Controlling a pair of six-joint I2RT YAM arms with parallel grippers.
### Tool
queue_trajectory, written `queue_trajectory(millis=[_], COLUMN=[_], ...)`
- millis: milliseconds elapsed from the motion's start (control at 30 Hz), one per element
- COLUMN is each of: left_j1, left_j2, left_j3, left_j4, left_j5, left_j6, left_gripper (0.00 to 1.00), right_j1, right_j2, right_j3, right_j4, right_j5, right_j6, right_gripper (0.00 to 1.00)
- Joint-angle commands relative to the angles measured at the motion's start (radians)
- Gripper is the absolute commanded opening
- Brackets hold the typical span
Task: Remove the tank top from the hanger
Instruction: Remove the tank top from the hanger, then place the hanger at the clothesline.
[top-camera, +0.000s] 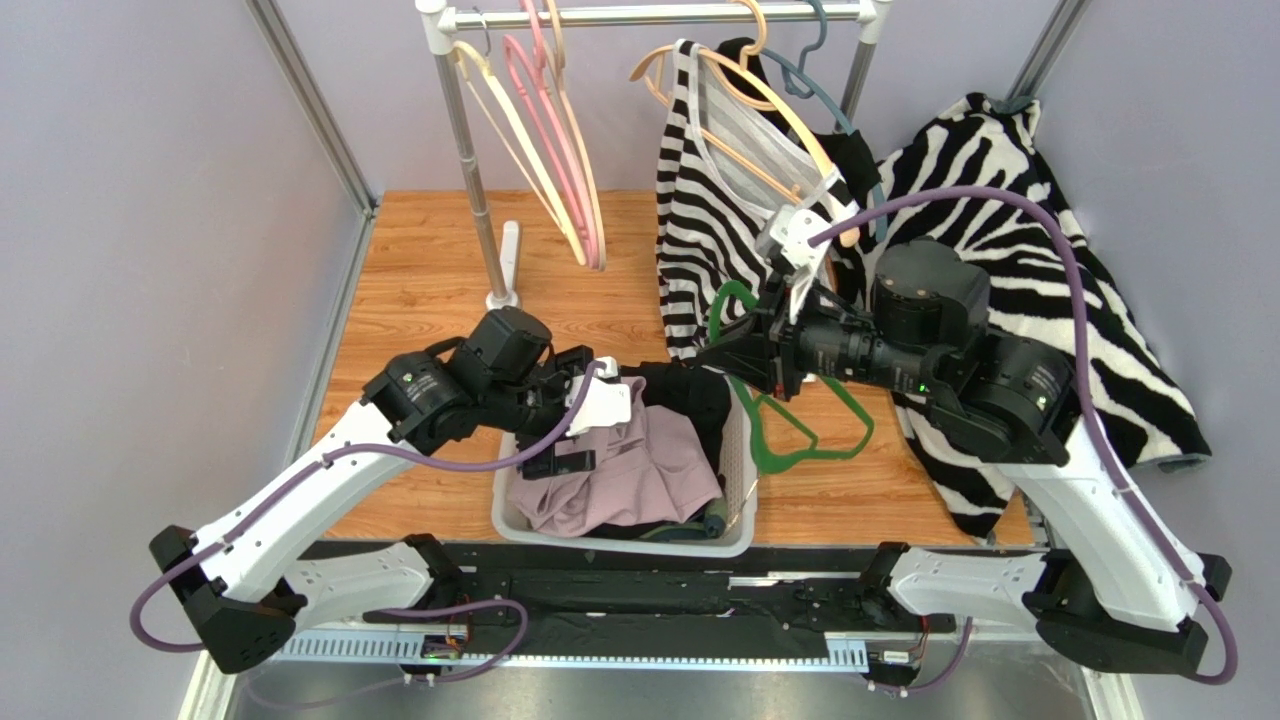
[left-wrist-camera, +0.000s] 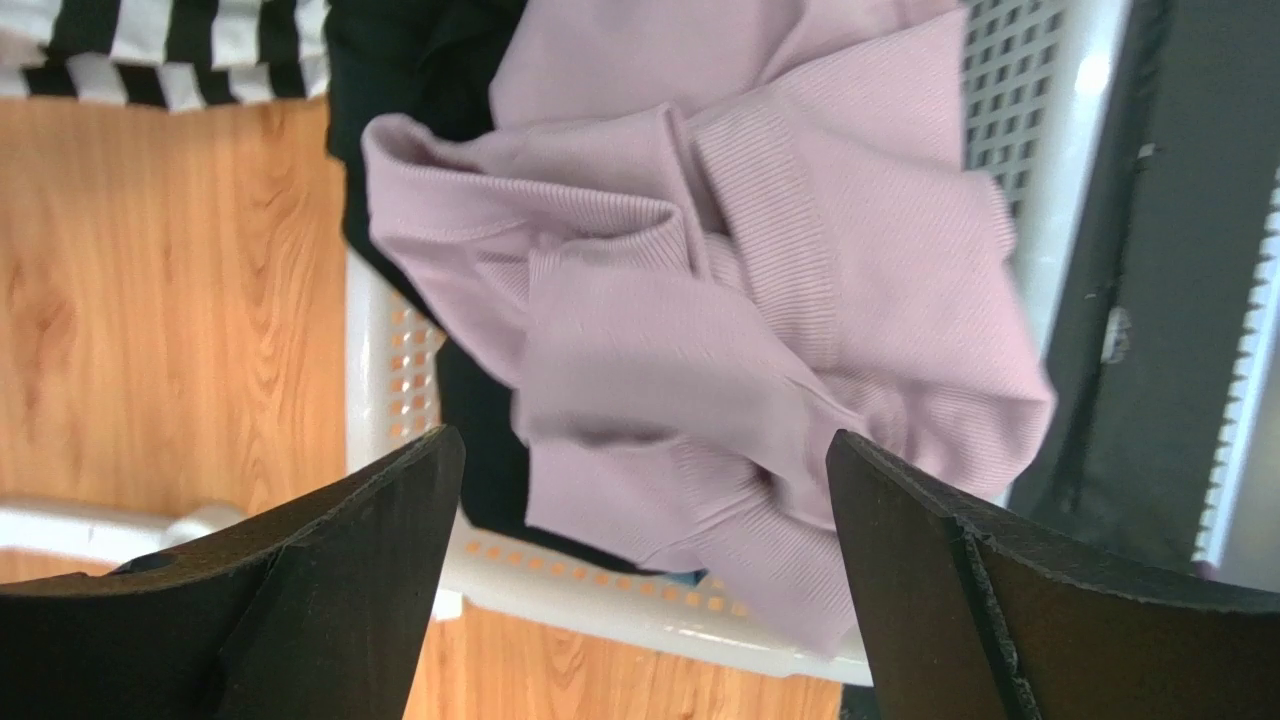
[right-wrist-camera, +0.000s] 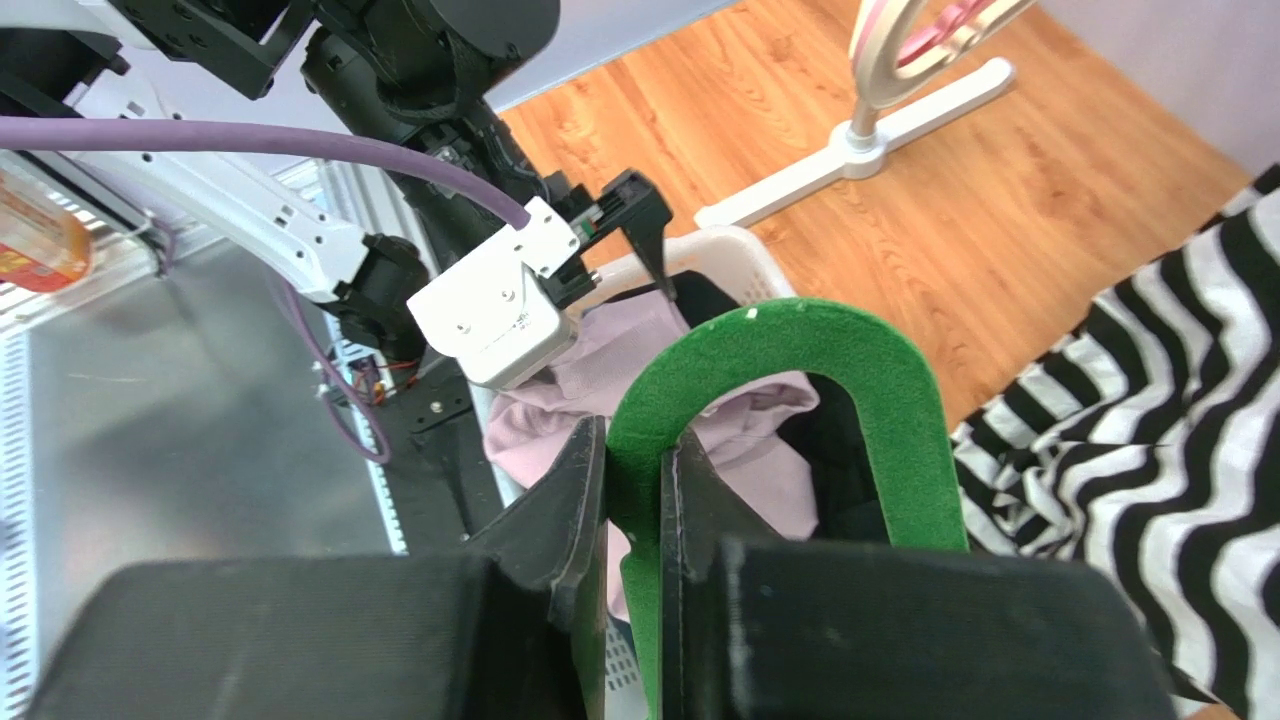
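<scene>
The pale purple tank top (left-wrist-camera: 721, 300) lies in a crumpled heap in the one white basket (top-camera: 742, 450) on the table (top-camera: 436, 285), on top of one black piece of clothing (left-wrist-camera: 406, 75). No hanger is inside it, so I think it is off the hanger now. It is so bunched up that it has no clear long side. The left end effector (left-wrist-camera: 643, 443) hangs right above it with its two fingers spread wide and nothing between them. The tank top is straight below that end effector, so the left arm is the nearer one by far. The right end effector (right-wrist-camera: 634, 435) is up by the far right corner of the basket, so the tank top is down and to its left. Its fingers are pressed together on one shoulder end of the one green hanger (right-wrist-camera: 781, 338), away from the hook. The bare hanger stretches from there back toward the right arm. Behind, one rail (top-camera: 661, 15) holds a few bare pink and cream hangers; I cannot count them for sure. One zebra top (top-camera: 706, 210) hangs there too, and one more zebra cloth (top-camera: 1052, 270) is spread out on the right.
</scene>
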Motion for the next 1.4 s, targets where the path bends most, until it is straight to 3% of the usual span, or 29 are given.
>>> queue_trajectory(millis=[0,233,367,567,733,1000,1367], left_j1=[0.002,0.009,0.022,0.024,0.024,0.024,0.048], left_j2=[-0.055,-0.034,-0.025,-0.023,-0.036,-0.06,-0.1], left_j3=[0.108,0.347,0.37,0.272,0.232,0.235,0.105], left_j4=[0.091,0.068,0.059,0.052,-0.023,-0.017,0.12], left_j5=[-0.093,0.022,0.279,0.435,0.58,0.562,0.573], left_j6=[0.022,-0.189,-0.286,-0.228,-0.102,-0.11,-0.297], left_gripper=[0.99,0.99,0.99,0.99,0.99,0.99,0.99], right_j1=[0.003,0.001,0.003,0.001,0.001,0.001,0.001], right_j2=[-0.006,-0.047,-0.098,-0.145,-0.159,-0.156,-0.159], right_j3=[0.03,0.067,0.036,-0.059,-0.163,-0.282,-0.338], right_j4=[0.111,0.3,0.432,0.595,0.716,0.908,1.027], right_j5=[-0.05,0.01,0.089,0.137,0.207,0.333,0.41], right_j6=[0.091,0.261,0.396,0.61,0.691,0.809,0.888], right_gripper=[0.0,0.0,0.0,0.0,0.0,0.0,0.0])
